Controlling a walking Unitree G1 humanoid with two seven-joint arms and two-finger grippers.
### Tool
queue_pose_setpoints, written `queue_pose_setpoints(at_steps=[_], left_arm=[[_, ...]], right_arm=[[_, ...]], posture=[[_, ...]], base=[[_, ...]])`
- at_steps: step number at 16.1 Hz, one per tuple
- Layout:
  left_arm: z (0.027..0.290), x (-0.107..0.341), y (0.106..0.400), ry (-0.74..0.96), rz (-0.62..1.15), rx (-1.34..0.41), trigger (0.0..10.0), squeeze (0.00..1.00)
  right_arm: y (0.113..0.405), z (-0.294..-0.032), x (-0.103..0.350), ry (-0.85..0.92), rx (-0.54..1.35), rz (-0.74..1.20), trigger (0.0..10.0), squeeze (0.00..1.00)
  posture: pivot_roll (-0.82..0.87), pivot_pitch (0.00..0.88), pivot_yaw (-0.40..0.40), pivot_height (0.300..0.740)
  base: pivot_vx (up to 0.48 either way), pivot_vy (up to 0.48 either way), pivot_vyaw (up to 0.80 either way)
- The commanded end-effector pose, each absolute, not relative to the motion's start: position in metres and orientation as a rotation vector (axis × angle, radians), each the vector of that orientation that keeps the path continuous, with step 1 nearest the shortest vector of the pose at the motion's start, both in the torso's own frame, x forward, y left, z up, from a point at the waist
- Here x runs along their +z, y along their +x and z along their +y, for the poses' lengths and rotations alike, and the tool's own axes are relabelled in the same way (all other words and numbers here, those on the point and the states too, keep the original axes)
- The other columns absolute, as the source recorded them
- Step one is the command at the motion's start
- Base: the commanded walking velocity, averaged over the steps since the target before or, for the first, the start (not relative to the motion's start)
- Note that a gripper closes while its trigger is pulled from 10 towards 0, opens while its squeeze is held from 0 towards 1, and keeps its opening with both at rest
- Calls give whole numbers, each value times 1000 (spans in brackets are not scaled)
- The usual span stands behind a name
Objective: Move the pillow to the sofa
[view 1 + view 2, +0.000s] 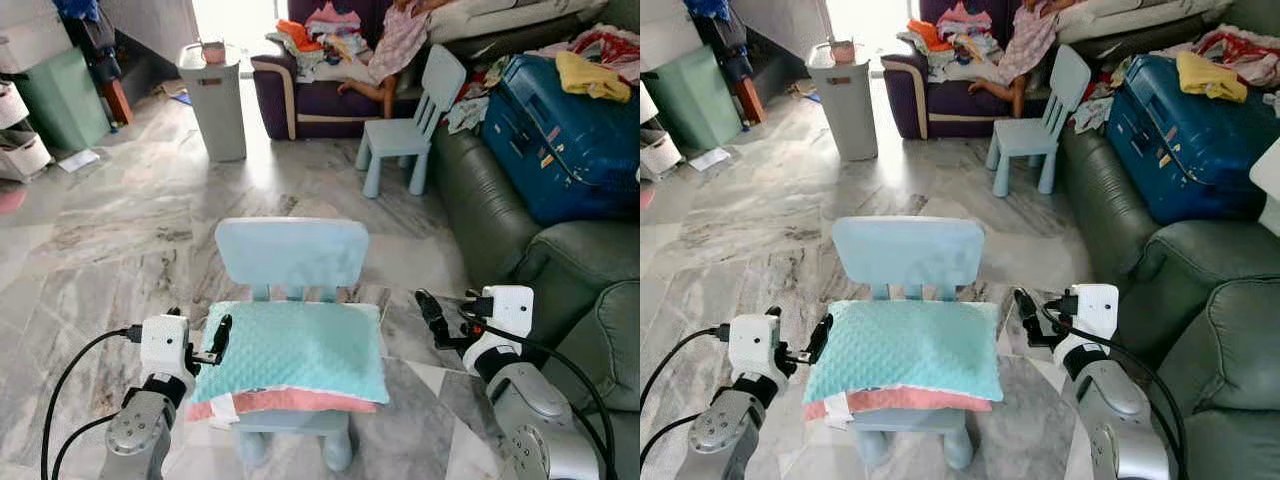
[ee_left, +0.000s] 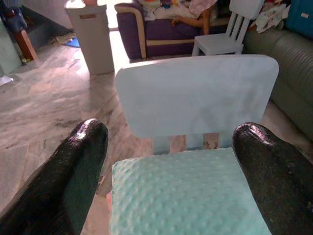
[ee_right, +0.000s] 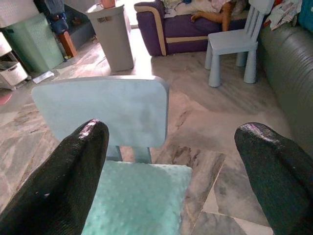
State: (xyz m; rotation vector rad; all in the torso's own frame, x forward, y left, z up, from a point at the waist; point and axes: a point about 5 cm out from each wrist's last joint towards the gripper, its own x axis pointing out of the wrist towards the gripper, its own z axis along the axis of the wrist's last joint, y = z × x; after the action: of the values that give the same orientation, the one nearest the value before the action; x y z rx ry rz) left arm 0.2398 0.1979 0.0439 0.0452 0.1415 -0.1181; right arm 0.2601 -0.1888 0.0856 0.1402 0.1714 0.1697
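Flanking a small pale-blue chair [image 1: 292, 255], the two grippers are held low at the level of its seat. The left gripper [image 1: 218, 338] is placed just beside the left edge of the pillow [image 1: 292, 350], its fingers [image 2: 73, 166] spread wide with nothing between them. The right gripper [image 1: 432, 315] is kept a little apart from the pillow's right edge, and its fingers [image 3: 80, 166] are likewise parted and empty.

The mint, dimpled pillow is laid flat on the chair seat, with a coral band seen along its front edge and what may be a white tag at its front left corner; no writing on it can be made out. The seat is mostly hidden beneath it.

To the right, a dark green sofa [image 1: 500, 225] is loaded with a blue suitcase [image 1: 565, 135]; marks on its side are too small to read. Further back stand a second blue chair [image 1: 415, 115], a grey bin [image 1: 213, 100] and a purple armchair [image 1: 300, 95], where a person in a pink dress is seen, the head cut off.
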Motion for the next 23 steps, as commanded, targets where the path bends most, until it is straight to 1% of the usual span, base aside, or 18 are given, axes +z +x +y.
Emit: queue_pose_setpoints(at_steps=[1, 5, 13, 15, 16, 18, 19, 21, 23], left_arm=[[199, 47, 241, 46, 135, -108, 10000, 0], [200, 47, 241, 49, 136, -106, 10000, 0], [205, 47, 237, 80, 148, -79, 10000, 0], [209, 49, 236, 105, 141, -51, 10000, 0], [212, 51, 236, 122, 133, -31, 10000, 0], [215, 53, 236, 134, 127, -12, 10000, 0], [216, 54, 236, 149, 123, -2, 10000, 0], [217, 55, 235, 163, 122, 10, 10000, 0], [219, 55, 234, 175, 122, 24, 10000, 0]], right_arm=[[260, -186, 91, 141, 188, 157, 10000, 0], [261, -184, 91, 139, 196, 156, 10000, 0], [259, -185, 86, 128, 196, 172, 10000, 0], [257, -185, 84, 124, 199, 179, 10000, 0], [256, -185, 83, 121, 200, 183, 10000, 0], [256, -185, 82, 119, 204, 186, 10000, 0], [255, -184, 81, 117, 206, 188, 10000, 0], [255, -184, 81, 116, 209, 188, 10000, 0], [255, -184, 81, 115, 213, 187, 10000, 0]], posture=[[-160, 0, 11, 678], [-159, 0, 10, 633], [-153, 0, 8, 567], [-152, 0, 9, 544], [-151, 0, 6, 525], [-150, 0, 7, 505], [-150, 0, 6, 485], [-148, 0, 6, 470], [-146, 0, 6, 435]], base=[[0, 0, 0], [0, 0, 0], [0, 0, 0], [0, 0, 0], [0, 0, 0], [0, 0, 0], [0, 0, 0], [0, 0, 0], [0, 0, 0]])
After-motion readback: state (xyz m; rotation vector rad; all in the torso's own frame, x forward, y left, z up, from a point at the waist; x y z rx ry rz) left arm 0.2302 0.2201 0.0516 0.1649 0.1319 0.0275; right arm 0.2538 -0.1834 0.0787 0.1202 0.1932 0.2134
